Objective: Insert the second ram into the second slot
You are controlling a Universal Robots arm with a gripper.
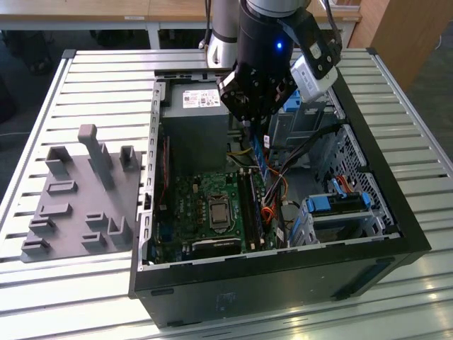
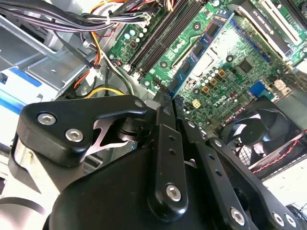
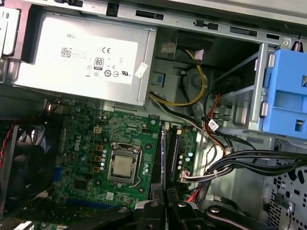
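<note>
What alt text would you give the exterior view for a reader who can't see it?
A robot arm's gripper, jaws shut on the second ram, holds the blue stick over the motherboard inside an open computer case. The case lies on a slatted metal table, with a grey fixture tray on the exterior view's left.

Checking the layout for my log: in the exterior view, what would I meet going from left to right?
Grey fixture plate → processor socket → the second ram → blue drive-bay latches.
</note>
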